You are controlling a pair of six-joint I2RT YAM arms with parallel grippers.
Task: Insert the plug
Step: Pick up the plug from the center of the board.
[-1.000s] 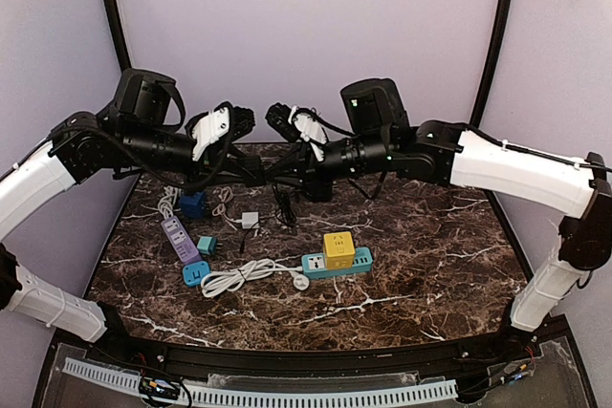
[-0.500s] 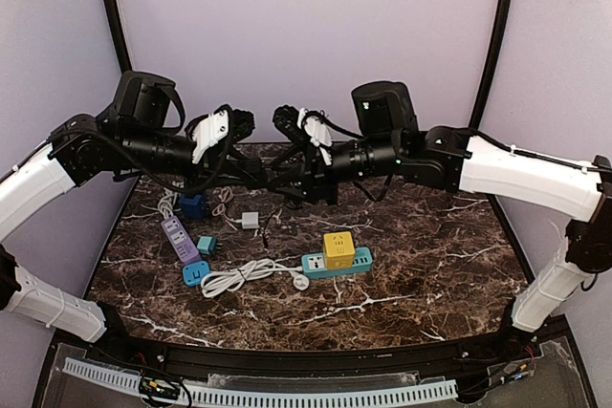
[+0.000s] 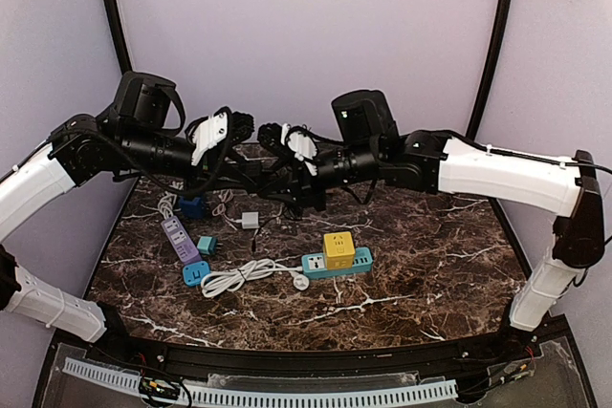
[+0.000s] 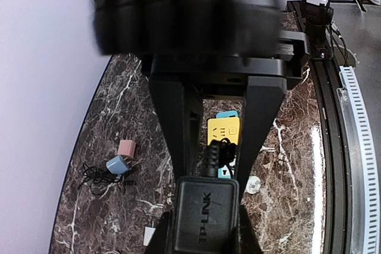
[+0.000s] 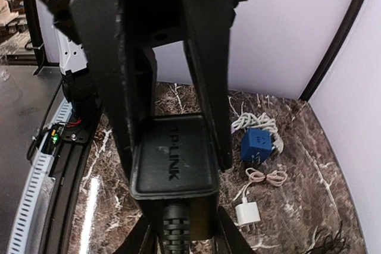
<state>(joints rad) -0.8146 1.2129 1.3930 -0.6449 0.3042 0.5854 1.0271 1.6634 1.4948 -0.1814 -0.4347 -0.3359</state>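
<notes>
The plug (image 3: 275,175) is a black TP-LINK adapter held in the air above the back of the table, between both grippers. My left gripper (image 3: 262,171) is shut on its sides; in the left wrist view the plug (image 4: 205,218) fills the left gripper (image 4: 205,233). My right gripper (image 3: 289,179) comes from the opposite side, and its fingers lie against both sides of the plug (image 5: 172,153) at the end away from the cord, as the right gripper (image 5: 184,233) shows in its own view. A teal power strip (image 3: 337,263) carrying a yellow cube socket (image 3: 338,246) lies below on the marble table.
A blue cube socket (image 3: 193,204) with a coiled white cord sits at the back left. A purple strip (image 3: 179,238), two small teal adapters (image 3: 207,245) and a white charger (image 3: 251,220) lie left of centre. A white cable (image 3: 244,276) runs beside the teal strip.
The right arm has swung left until its gripper meets the left one. Its jaws opened and then came in around the plug. The left arm has not moved.
</notes>
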